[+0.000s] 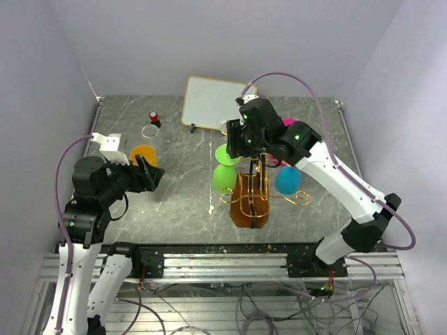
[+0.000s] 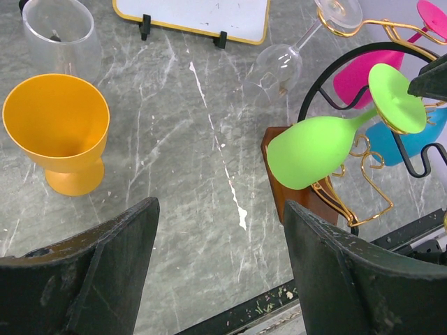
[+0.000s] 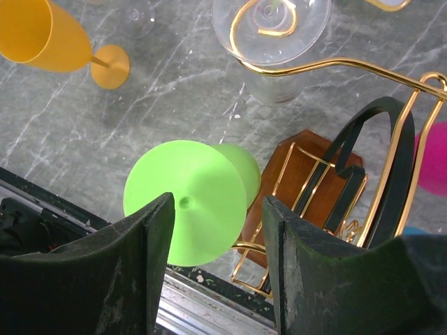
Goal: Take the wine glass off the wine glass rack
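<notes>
The wine glass rack (image 1: 250, 202), a brown wooden stand with gold wire arms, stands at table centre. A green wine glass (image 1: 224, 176) hangs upside down on its left side, foot (image 3: 185, 202) up. A blue glass (image 1: 287, 179), a pink glass (image 1: 288, 122) and a clear glass (image 3: 272, 28) also hang on it. My right gripper (image 1: 241, 143) is open just above the green foot, and its left jaw overlaps the foot in the right wrist view (image 3: 218, 204). My left gripper (image 1: 148, 174) is open and empty, left of the rack. The left wrist view shows the green glass (image 2: 314, 150).
An orange goblet (image 1: 144, 153) stands upright on the table by my left gripper. A clear cup (image 1: 150, 130) and a small red-topped object (image 1: 154, 116) stand behind it. A white framed board (image 1: 218, 102) stands at the back. Grey walls close in both sides.
</notes>
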`<state>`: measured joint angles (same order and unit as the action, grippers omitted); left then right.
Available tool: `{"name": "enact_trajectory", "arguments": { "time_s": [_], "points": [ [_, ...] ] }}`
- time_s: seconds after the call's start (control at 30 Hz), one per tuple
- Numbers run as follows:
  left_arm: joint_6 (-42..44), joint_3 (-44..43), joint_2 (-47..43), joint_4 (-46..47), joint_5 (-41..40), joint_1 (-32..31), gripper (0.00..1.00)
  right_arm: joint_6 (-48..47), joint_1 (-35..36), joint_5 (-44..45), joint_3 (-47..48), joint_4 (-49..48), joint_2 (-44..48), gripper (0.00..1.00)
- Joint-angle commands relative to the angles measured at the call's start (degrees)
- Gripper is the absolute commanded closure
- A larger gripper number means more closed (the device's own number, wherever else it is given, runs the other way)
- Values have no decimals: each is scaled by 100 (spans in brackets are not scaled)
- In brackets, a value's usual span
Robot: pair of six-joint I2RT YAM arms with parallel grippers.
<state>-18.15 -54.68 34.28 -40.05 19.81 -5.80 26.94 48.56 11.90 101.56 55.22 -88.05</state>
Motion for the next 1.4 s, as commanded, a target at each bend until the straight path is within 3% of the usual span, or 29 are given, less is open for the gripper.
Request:
{"name": "enact_trajectory", "arguments": {
  "time_s": [0.0, 0.33, 0.53, 0.9, 1.37],
  "points": [
    [82, 38, 13, 261, 163, 105, 18, 58, -118, -254, -65, -106, -117, 47],
    [101, 36, 69, 270, 217, 184, 19, 447, -276, -523, -205, -69, -253, 48],
    [97, 37, 87, 270, 231, 201, 19, 652, -390, -829, -364, -259, -166, 57],
    [97, 38, 105, 261, 218, 220, 19, 787, -456, -892, -501, -95, -138, 56],
    [101, 45, 144, 261, 239, 233, 19, 1573, -545, -1192, -1179, -870, 484, 59]
  ]
}}
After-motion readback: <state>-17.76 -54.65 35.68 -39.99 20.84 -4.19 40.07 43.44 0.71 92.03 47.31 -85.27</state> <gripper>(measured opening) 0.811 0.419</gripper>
